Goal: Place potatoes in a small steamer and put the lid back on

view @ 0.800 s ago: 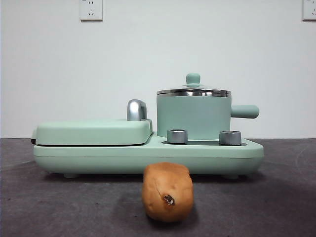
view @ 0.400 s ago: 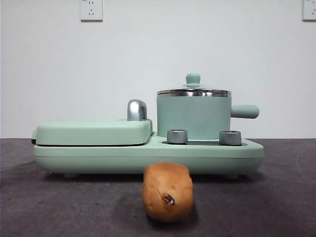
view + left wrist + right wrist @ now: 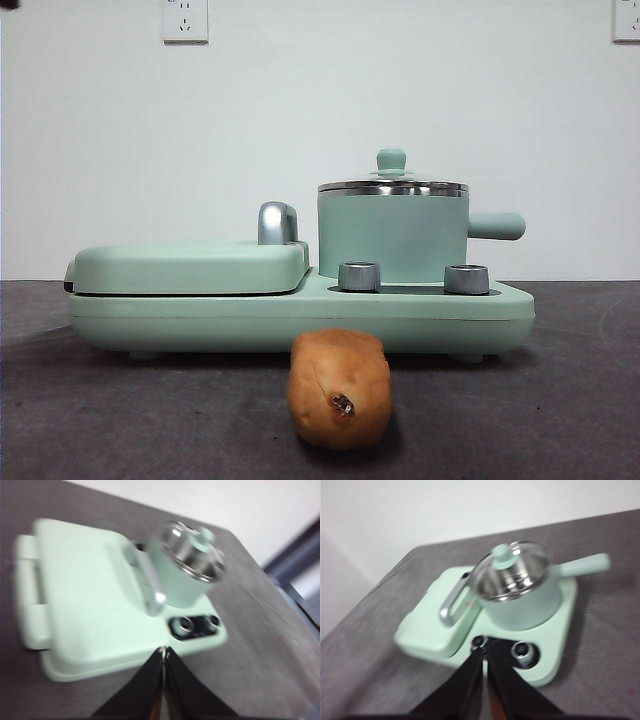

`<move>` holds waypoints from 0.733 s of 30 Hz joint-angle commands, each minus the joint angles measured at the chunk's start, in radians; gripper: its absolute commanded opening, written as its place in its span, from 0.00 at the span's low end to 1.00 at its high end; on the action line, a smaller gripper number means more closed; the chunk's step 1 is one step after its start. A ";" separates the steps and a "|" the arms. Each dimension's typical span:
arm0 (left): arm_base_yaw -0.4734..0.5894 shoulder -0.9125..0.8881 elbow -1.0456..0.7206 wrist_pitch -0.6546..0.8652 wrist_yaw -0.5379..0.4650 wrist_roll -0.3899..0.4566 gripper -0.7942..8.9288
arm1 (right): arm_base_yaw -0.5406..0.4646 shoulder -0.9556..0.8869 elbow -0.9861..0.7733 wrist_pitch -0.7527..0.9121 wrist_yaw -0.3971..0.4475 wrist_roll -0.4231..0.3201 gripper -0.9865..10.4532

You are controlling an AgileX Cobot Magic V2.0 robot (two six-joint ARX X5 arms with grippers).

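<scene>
Both grippers hang closed and empty above a mint-green cooker, with a potato lying loose on the table in front.

The left gripper has its two black jaws pressed together, holding nothing, above the near edge of the cooker base. The right gripper is likewise closed on nothing, above the base's two steel dials. Just behind the dials, the small steamer sits upright on the base, side handle pointing right, with bare wall above it. The lid rests flat on its steel rim, knob on top. Beside it lies the flat griddle cover with a chrome handle. The potato rests on the dark table, just in front of the base, with open tabletop on either side.
</scene>
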 commanded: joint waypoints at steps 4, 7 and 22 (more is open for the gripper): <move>-0.033 0.108 0.097 -0.004 0.078 0.093 0.09 | 0.001 0.084 0.095 -0.061 -0.041 -0.159 0.10; -0.054 0.158 0.127 -0.008 0.096 0.116 0.09 | 0.001 0.104 0.105 -0.065 -0.055 -0.164 0.10; -0.146 0.362 0.231 0.003 0.099 0.166 0.64 | 0.002 0.122 0.105 -0.073 -0.053 -0.164 0.51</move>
